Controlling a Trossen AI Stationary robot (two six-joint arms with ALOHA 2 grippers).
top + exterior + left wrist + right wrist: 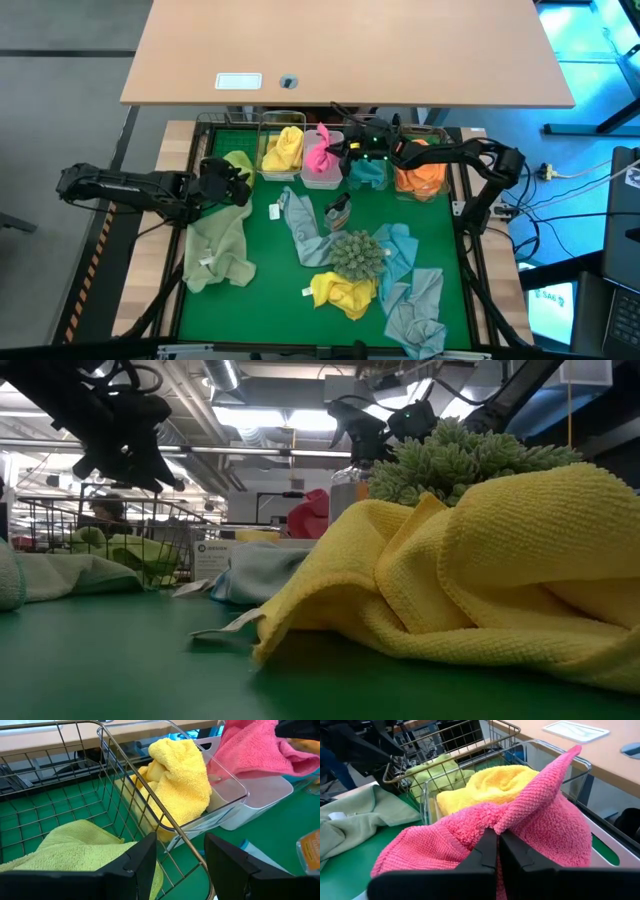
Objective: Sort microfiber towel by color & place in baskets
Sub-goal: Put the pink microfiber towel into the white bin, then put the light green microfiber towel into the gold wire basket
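My right gripper (342, 152) (497, 851) reaches in from the table's right and is shut on a pink towel (318, 152) (310, 512) over the opaque white bin (322, 178) (260, 795). My left gripper (238, 182) (181, 862) is open and hovers at the corner of a wire basket (127, 767) that holds a light green towel (75, 847). The wire rim passes between its fingers, with no touch that I can see. Beside the wire basket, a clear bin (283, 150) holds a yellow towel (175, 775) (485, 785). Two more bins hold a teal towel (368, 172) and an orange towel (420, 178). My right gripper pinches a raised fold of the pink towel (495, 822) between its two fingers, near the towel's middle, coming roughly level from the table's right. The cloth drapes slack to both sides over the white bin, and one corner (572, 752) stands up.
On the green mat lie a light green towel (218, 250), grey-blue towels (305, 232) (415, 300), a yellow towel (345, 292) (480, 570) and a spiky green ball (355, 252) (455, 460). The bins stand in a row along the far edge.
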